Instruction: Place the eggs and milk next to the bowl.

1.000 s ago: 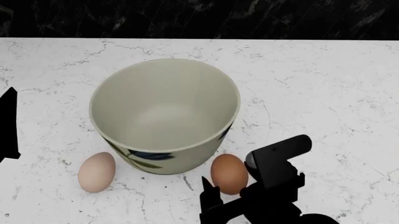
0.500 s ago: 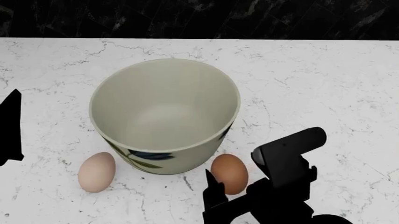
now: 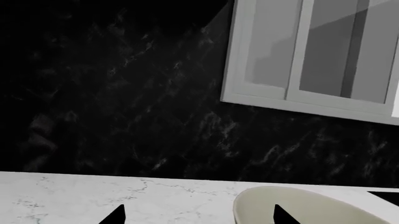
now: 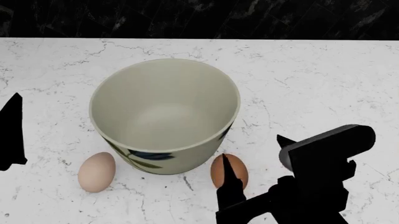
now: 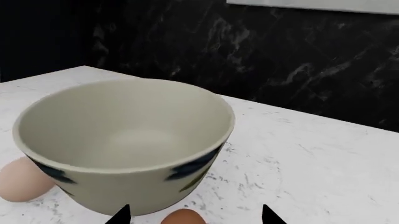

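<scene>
Cream bowl [image 4: 164, 114], blue-olive leaf marks, frame centre. Pale egg [image 4: 96, 172] lower left, brown egg [image 4: 229, 171] lower centre, both beside it. My right gripper [image 4: 252, 161] wide, empty; left gripper [image 3: 196, 215] parted. White marble counter [image 4: 311, 79], black wall [image 4: 199, 18].

2 eggs, 1 bowl, 1 desk, 2 grippers, 1 window.

Eggs: one pale egg [image 4: 96, 172], one brown egg [image 4: 228, 171], both beside the one bowl [image 4: 164, 115] on the single marble desk [image 4: 311, 84]. No milk carton visible, count 0. One left gripper [image 4: 11, 133], partly in frame; one right gripper [image 4: 252, 165], two jaws showing. One white-framed window [image 3: 315, 56] in the left wrist view.
</scene>
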